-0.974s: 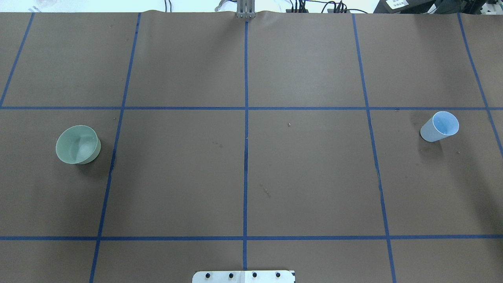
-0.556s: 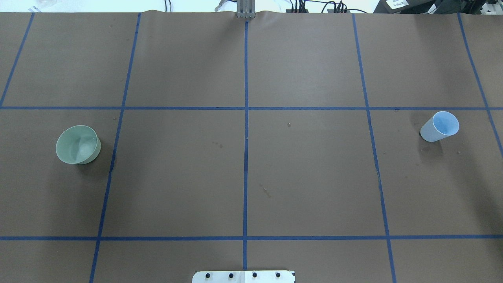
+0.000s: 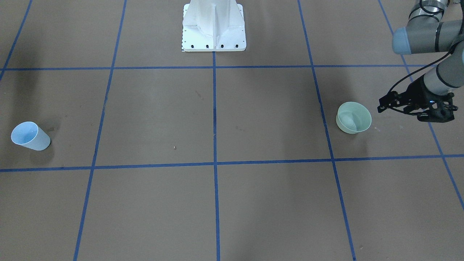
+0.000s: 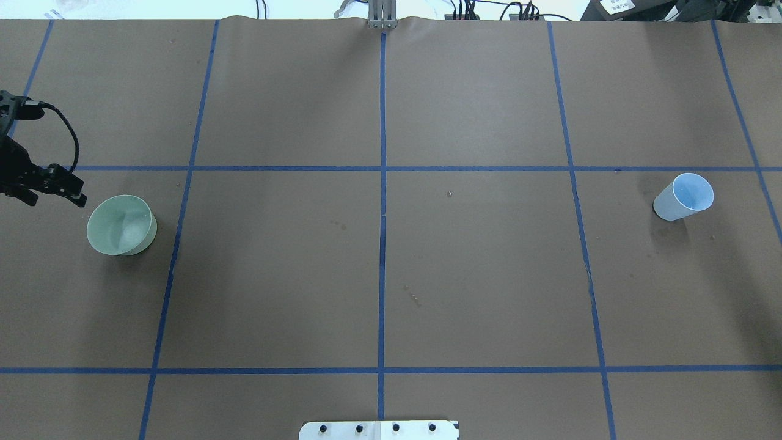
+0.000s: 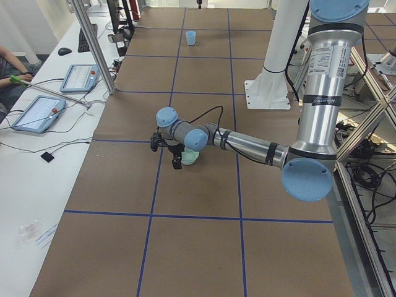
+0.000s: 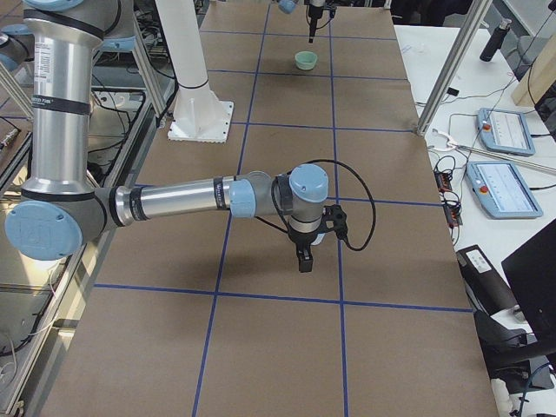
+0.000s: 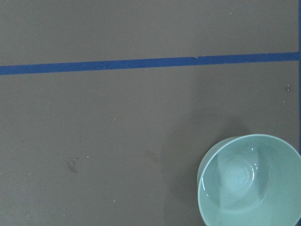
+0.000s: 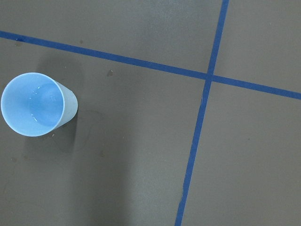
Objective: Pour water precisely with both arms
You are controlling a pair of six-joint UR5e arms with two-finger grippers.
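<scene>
At the robot's left end of the worktop [image 4: 476,275], nearest in the left side view, the left arm [image 5: 247,143] stretches low and almost level out from its elbow. The left end effector [image 3: 415,104] hangs from its wrist, pointing down at the brown paper. Its fingers look spread apart, with nothing between them. A pale green bowl [image 4: 121,224] stands upright just beside it, on the side toward the robot's middle. The nearest fingertip is close to the bowl's rim but not touching it. The end effector is not over the bowl (its wrist camera catches the bowl only in a lower corner). A few droplets glint inside the bowl; whether it holds more water than that I cannot tell.

Farther along, past one blue tape line [image 4: 382,244], the white pedestal [image 3: 214,25] stands at the robot's edge of the worktop.

At the far end, the right arm [image 6: 174,201] also reaches out low and level. The right end effector [image 6: 306,248] points down from its wrist above the paper. It shows clearly only from the side, and its fingers are apart. A light blue cup [image 4: 683,197] stands upright in its own taped square, well apart from the bowl. In the right wrist view the cup sits off to one side rather than under the end effector.
</scene>
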